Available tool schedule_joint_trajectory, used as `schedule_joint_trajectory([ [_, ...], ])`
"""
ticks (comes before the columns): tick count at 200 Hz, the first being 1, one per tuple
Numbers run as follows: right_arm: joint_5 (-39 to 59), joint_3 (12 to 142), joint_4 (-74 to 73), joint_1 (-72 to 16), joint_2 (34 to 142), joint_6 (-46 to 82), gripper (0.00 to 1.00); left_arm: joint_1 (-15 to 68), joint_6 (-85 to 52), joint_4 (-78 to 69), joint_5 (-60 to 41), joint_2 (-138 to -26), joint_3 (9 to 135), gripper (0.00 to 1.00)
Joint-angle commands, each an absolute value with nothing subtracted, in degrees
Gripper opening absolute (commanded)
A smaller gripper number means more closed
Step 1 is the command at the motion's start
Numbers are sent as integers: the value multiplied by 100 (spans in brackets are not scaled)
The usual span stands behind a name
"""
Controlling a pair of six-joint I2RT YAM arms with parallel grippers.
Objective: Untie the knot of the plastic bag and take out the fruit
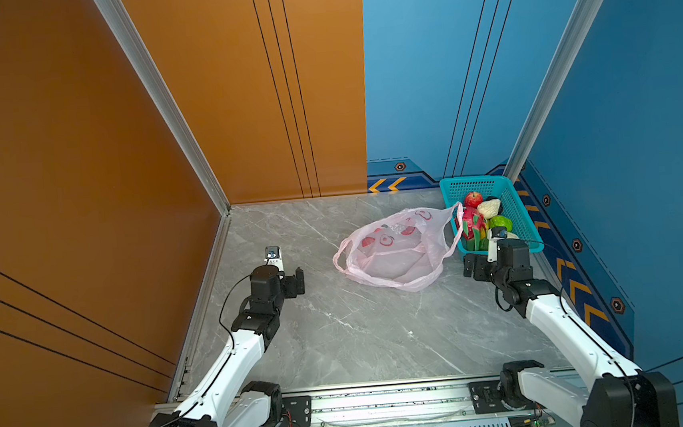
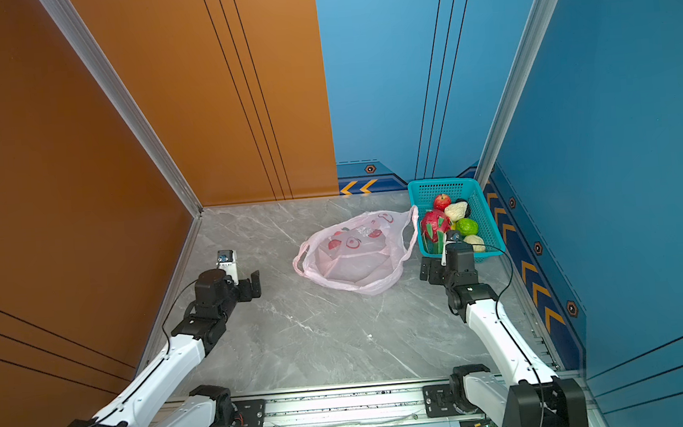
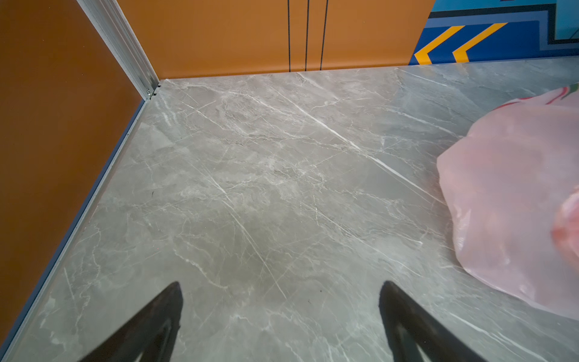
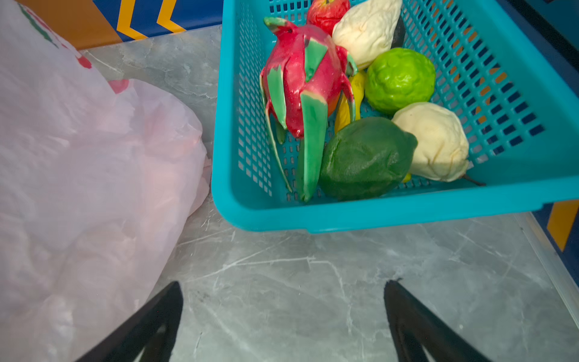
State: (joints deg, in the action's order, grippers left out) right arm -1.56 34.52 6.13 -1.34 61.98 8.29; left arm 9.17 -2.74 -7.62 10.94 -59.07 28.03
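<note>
1. The left gripper point(image 1: 294, 283) stands over the grey marble tabletop point(image 1: 340, 331), to the left of the plastic bag point(image 1: 393, 252). In the left wrist view the left gripper point(image 3: 282, 285) has its jaws spread wide with only bare tabletop between them. The bag point(image 3: 517, 203) lies off to one side of the fingers and clear of them.

2. The plastic bag lies slack on the tabletop between the two arms in both top views point(image 2: 351, 255). Its two loop handles are apart. The left handle point(image 1: 341, 256) stands up off the tabletop. The right handle point(image 1: 453, 230) rises against the left wall of the teal basket point(image 1: 472, 179).

3. The fruit sits in the basket at the right rear corner. The right wrist view shows:
   - dragon fruit point(image 4: 300, 87), nearest the bag
   - red apple point(image 4: 326, 12)
   - two cream lumpy pieces point(image 4: 366, 31) point(image 4: 435, 141)
   - bright green bumpy fruit point(image 4: 399, 78)
   - dark green fruit point(image 4: 363, 156)
   - yellow piece point(image 4: 347, 106), partly hidden

4. The right gripper point(image 1: 474, 266) stands just in front of the basket's near rim point(image 4: 376, 219), close to the bag's right edge point(image 4: 78, 172). The right gripper point(image 4: 283, 283) has its jaws wide apart over bare tabletop, gripping nothing and touching neither the bag nor the basket.
</note>
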Motion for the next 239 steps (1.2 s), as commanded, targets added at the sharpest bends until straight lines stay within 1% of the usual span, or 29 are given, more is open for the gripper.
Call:
schedule_joint_trajectory([
  [1, 7, 3220, -816, -9, 6621, 415, 100, 776, 13, -1944, 1055, -6309, 2600, 98],
  [40, 261, 2846, -2294, 197, 7326, 412, 100, 634, 321, -3019, 1075, -7047, 2399, 98],
  [83, 441, 2496, -3633, 220, 7938, 312, 100, 466, 297, -4481, 1066, -7918, 2152, 98],
  [110, 537, 2473, -3944, 231, 8150, 340, 100, 400, 216, -5077, 1107, -8499, 2084, 99],
  [128, 584, 2218, -4806, 196, 8474, 341, 100, 385, 221, -5503, 1099, -8797, 2020, 99],
  [150, 496, 1968, -5644, 89, 8909, 269, 100, 386, 237, -5605, 1055, -8952, 2014, 99],
  [166, 258, 2050, -5297, 2, 8816, 196, 100, 369, 220, -5598, 1078, -8947, 2021, 99],
  [181, 247, 2025, -5435, 0, 8869, 229, 100, 336, 193, -5574, 1045, -8964, 2040, 99],
  [212, -140, 1957, -5518, -100, 8841, 228, 100, 297, 127, -5555, 1103, -8958, 2045, 98],
  [239, -200, 1995, -5456, -104, 8858, 252, 100, 294, 132, -5555, 1082, -8954, 2040, 98],
])
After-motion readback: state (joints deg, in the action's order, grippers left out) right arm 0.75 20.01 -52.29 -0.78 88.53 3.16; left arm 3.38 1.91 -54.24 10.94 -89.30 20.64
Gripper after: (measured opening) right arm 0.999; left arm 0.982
